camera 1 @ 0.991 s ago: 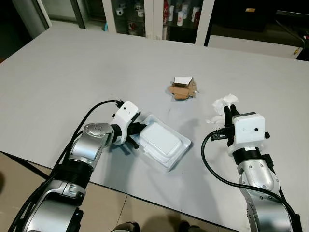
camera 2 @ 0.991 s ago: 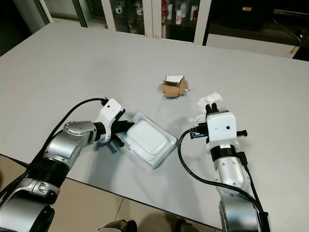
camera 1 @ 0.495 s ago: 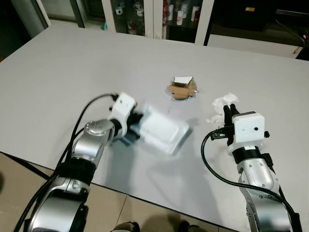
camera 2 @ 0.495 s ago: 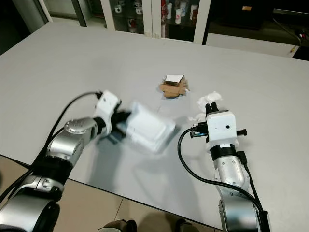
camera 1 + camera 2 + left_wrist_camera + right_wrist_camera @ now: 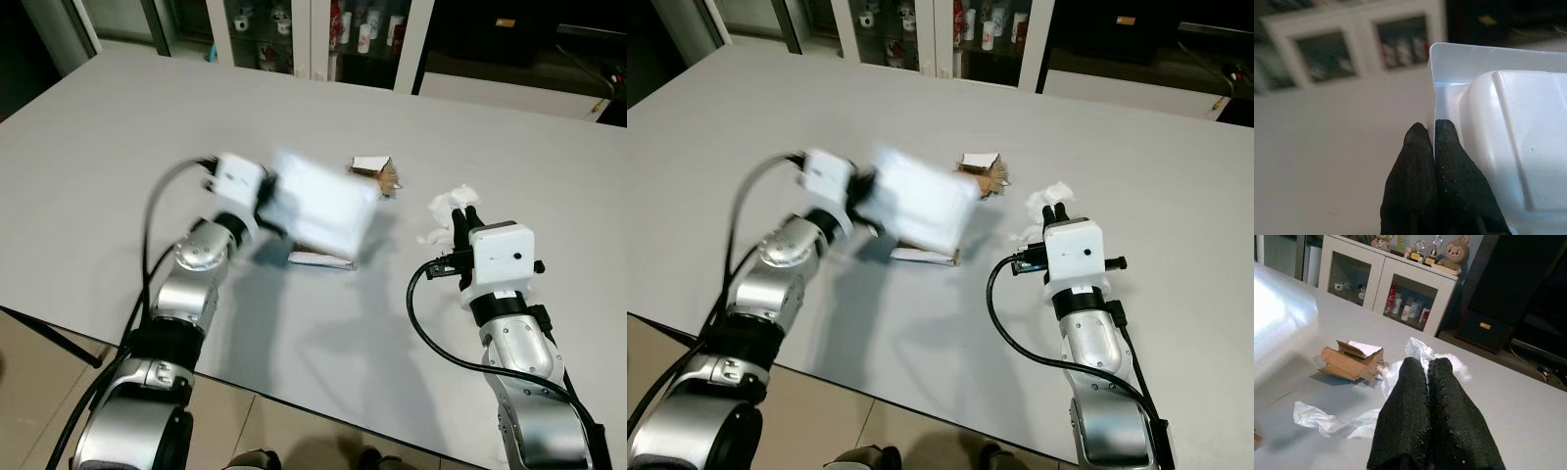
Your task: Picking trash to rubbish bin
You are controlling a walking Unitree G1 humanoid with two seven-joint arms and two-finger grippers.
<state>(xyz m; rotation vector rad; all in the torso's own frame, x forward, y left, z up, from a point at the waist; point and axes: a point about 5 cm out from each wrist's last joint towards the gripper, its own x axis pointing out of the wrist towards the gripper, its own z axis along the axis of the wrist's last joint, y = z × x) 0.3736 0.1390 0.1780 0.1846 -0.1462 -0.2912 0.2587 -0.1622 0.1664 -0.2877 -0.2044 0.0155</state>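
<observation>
Two end effectors are in view above a grey table point(image 5: 118, 127). The left end effector point(image 5: 1431, 128) is raised off the table, its two black fingers point(image 5: 1411, 161) pressed together on the rim of a white foam tray point(image 5: 321, 206). The tray is held clear of the table surface, tilted, and blurred in both eye views. It partly covers a crumpled brown cardboard piece point(image 5: 376, 168) that lies behind it on the table. A small flat white scrap point(image 5: 321, 258) rests on the table below the raised tray, within the tray's shadow.

The right end effector point(image 5: 1426, 363) is positioned above the right side of the table. Its fingers are closed against each other with white tissue between them. A wad of crumpled white tissue point(image 5: 453, 204) is held at the fingertips. In the right wrist view, a strip of the held tissue point(image 5: 1315, 417) hangs in the air beside the fingers, near the cardboard piece.

A white cabinet point(image 5: 1386, 289) with glass doors stands beyond the far edge of the table.
</observation>
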